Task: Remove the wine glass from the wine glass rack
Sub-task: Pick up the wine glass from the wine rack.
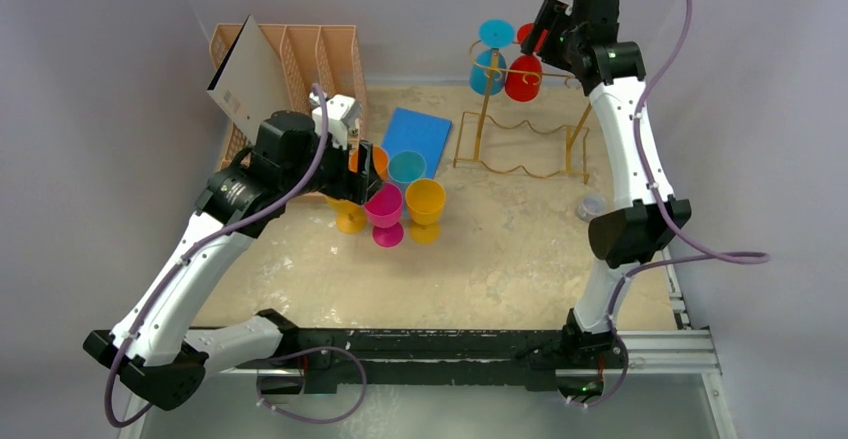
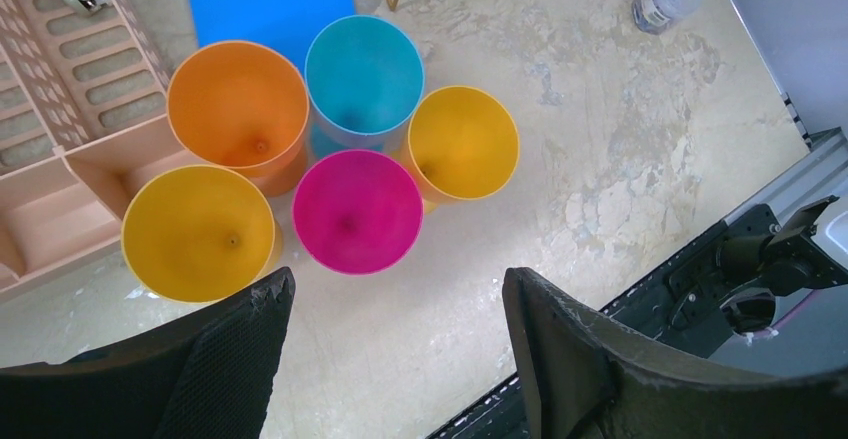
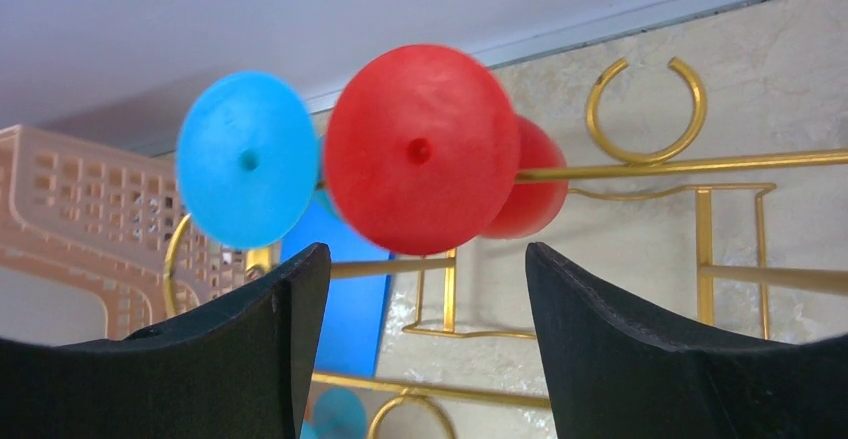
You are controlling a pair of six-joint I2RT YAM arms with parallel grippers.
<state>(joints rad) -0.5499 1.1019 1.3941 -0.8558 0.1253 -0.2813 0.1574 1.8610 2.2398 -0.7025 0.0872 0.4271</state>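
Note:
The gold wire wine glass rack [image 1: 520, 149] stands at the back right; it also shows in the right wrist view [image 3: 650, 169]. A red wine glass [image 1: 523, 74] and a blue wine glass [image 1: 490, 59] hang upside down from its top rails. In the right wrist view the red glass's round foot [image 3: 420, 149] faces me, the blue foot [image 3: 248, 159] to its left. My right gripper [image 3: 428, 304] is open and empty just in front of and below the red foot, high at the rack's top [image 1: 545, 34]. My left gripper [image 2: 395, 309] is open and empty above the standing glasses.
Several upright plastic glasses stand mid-table: orange [image 2: 238, 104], teal [image 2: 364, 74], yellow [image 2: 462, 142], magenta [image 2: 356, 211], yellow [image 2: 198, 232]. A peach slotted organizer [image 1: 290, 59] with a card stands back left. A blue sheet [image 1: 418, 137] and a small clear jar [image 1: 592, 205] lie on the table.

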